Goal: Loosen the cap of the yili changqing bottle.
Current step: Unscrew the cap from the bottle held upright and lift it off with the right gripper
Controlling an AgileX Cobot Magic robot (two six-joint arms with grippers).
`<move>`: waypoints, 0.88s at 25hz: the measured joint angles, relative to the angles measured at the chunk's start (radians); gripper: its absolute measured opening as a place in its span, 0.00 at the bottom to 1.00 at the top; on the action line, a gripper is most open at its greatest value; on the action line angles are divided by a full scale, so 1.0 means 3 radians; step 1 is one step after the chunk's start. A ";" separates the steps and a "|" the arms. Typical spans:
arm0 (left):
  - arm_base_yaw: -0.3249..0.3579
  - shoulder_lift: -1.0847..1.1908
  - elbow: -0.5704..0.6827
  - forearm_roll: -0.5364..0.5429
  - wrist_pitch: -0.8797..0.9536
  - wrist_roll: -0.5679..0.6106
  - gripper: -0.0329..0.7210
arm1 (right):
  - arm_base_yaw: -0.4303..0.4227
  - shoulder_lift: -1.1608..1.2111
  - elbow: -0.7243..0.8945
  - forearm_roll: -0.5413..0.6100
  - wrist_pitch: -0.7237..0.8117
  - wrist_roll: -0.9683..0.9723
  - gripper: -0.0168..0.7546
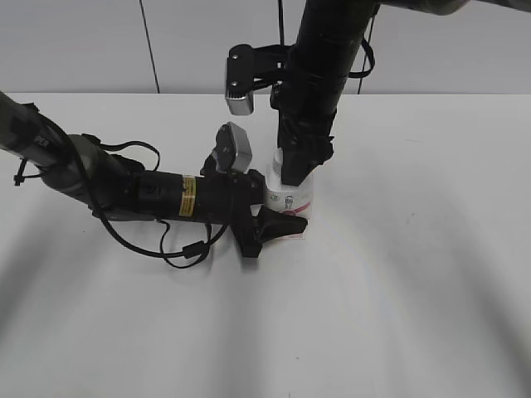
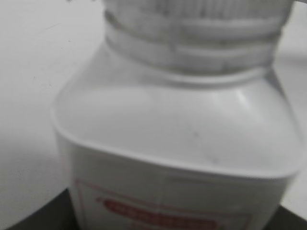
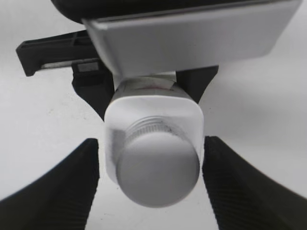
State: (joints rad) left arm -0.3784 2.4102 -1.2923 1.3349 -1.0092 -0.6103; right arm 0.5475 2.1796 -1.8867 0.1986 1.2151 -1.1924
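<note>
The yili changqing bottle [image 1: 292, 201] stands upright on the white table, white with a pink-red label. My left gripper [image 1: 278, 220] comes in from the left and is shut on its body; in the left wrist view the bottle [image 2: 182, 143] fills the frame, with dark jaw parts at the bottom corners. My right gripper [image 1: 297, 170] comes down from above and hides the cap in the exterior view. In the right wrist view the cap [image 3: 158, 167] sits on the bottle [image 3: 153, 112], and the right gripper [image 3: 151, 143] is open, one finger on each side with gaps. The cap's ribbed rim [image 2: 196, 19] shows at the top of the left wrist view.
The white table [image 1: 415, 290] spreads to the right and front. The left arm [image 1: 124, 186] lies low across the left side, with a black cable loop [image 1: 178, 249] beneath it. The left arm's wrist camera box [image 3: 192, 38] sits just to the left of the bottle.
</note>
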 joint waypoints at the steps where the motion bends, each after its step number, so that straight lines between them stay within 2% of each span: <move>1: 0.0000 0.0000 0.0000 0.0000 0.0000 0.0000 0.58 | 0.0000 0.0000 0.0000 0.0000 0.0000 0.0040 0.72; 15: 0.0000 0.0000 0.0000 0.0000 0.0000 -0.0009 0.58 | 0.0000 -0.0278 0.0000 0.0002 0.0006 0.0432 0.73; 17: 0.0000 0.0000 0.0000 -0.0004 0.0000 -0.0013 0.58 | 0.0000 -0.0321 0.0000 -0.0001 0.0006 0.0747 0.73; 22: 0.0000 0.0000 0.0000 -0.0007 0.0000 -0.0020 0.58 | 0.0000 -0.0346 0.0000 -0.0023 0.0006 0.2082 0.73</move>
State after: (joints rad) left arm -0.3784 2.4102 -1.2923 1.3329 -1.0092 -0.6162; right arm 0.5475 2.0760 -1.8867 0.1916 1.2169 -0.5679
